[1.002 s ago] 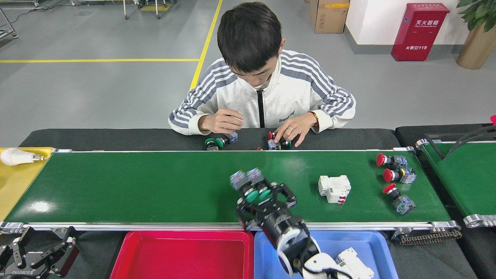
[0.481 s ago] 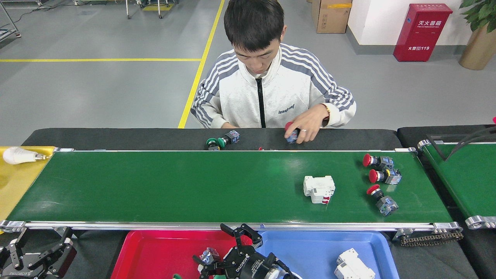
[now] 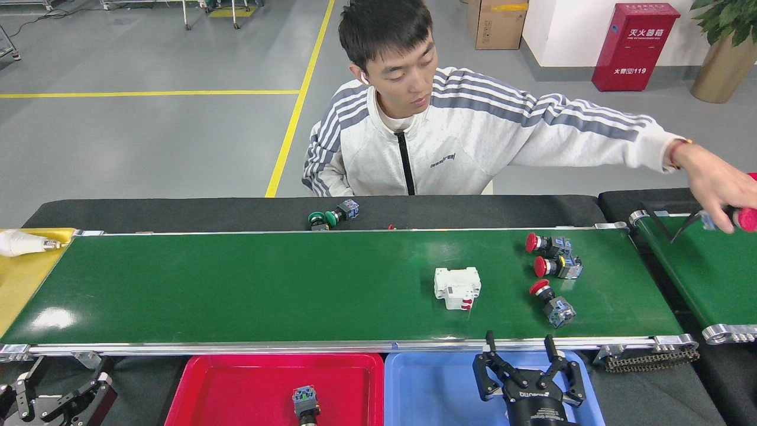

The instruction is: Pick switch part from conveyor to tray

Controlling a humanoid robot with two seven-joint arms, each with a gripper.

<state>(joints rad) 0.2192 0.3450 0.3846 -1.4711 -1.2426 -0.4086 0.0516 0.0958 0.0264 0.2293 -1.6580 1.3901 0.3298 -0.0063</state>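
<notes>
Three red-capped switch parts lie on their sides near the green conveyor's right end; a green-capped one lies in the red tray.

far right red cabinet: "灭火器箱", "火警119" | right gripper: "ROBOTIQ", upside down | person's jacket: chest logo illegible

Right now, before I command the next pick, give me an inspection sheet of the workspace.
Surface: conveyor glossy green belt, glare at left.
Job's things: white breaker mid-belt; three red push-button switches at right; one switch part in the red tray; blue tray.
Clutter: green switch behind the belt; bulb at left.
Grippers: right end effector open above blue tray; left end effector open, idle.
Cables: dark cable on the floor at back left.
Surroundings: person's hand over the second belt.
</notes>
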